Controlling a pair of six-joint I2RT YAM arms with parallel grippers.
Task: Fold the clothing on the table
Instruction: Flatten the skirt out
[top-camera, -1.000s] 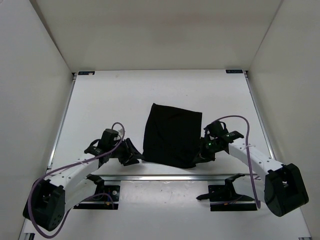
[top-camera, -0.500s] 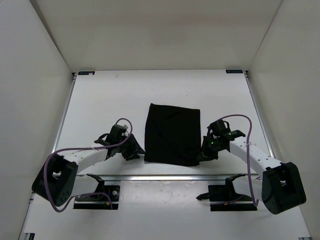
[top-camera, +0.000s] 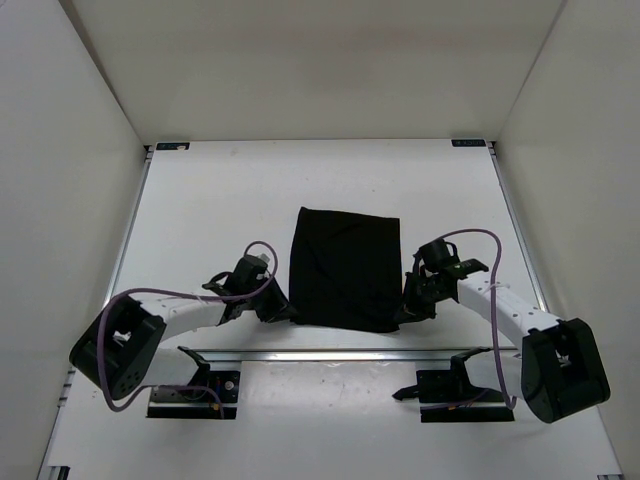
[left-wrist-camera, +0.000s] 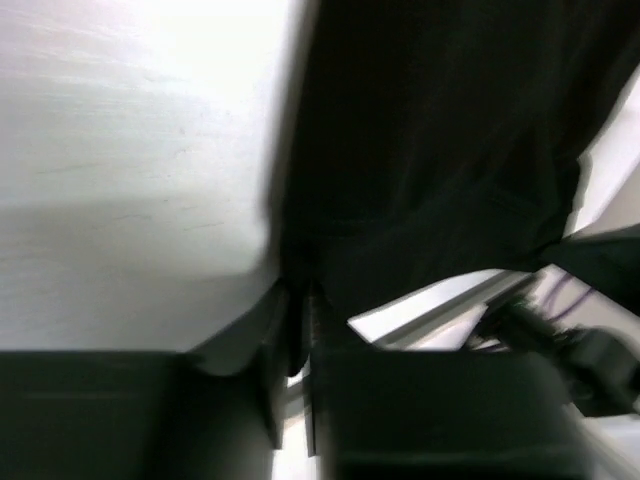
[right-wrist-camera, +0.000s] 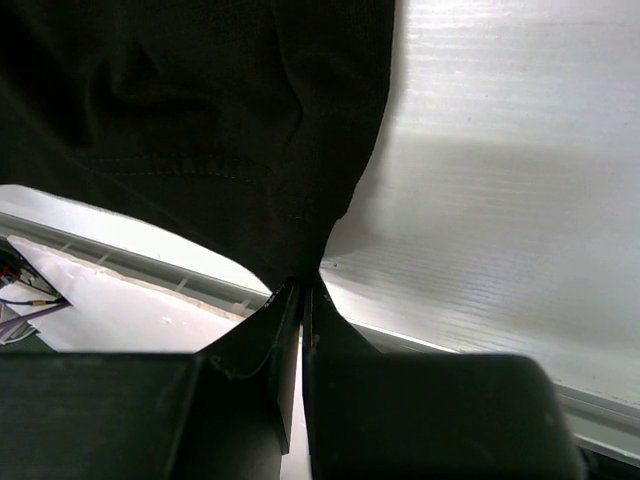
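**Both jaws pinched on the near corners of the black clothing**

Jaws on the right gripper (right-wrist-camera: 302, 290) are squeezed fully together, with the near right corner of the clothing (top-camera: 345, 270) caught between them. Its wrist view shows a line of hem stitching on the fabric just above the pinch. The left gripper (left-wrist-camera: 297, 305) looks much the same from its own camera: jaws down to a thin slit with the near left corner of the fabric tucked in between, though that picture is pretty blurry.

From above, the clothing is a plain black, roughly square piece lying flat on the white table (top-camera: 220, 200), about midway between the side edges and nearer the arms than the far wall. Its near edge sits just short of the metal rail (top-camera: 340, 355) that runs across in front of the arm bases. The two arms come in low from either side, one on each near corner, each with a looping purple cable (top-camera: 170, 295).

As for writing, there's a small black tag (top-camera: 172, 146) at each far corner of the table, but the lettering is too small to read.
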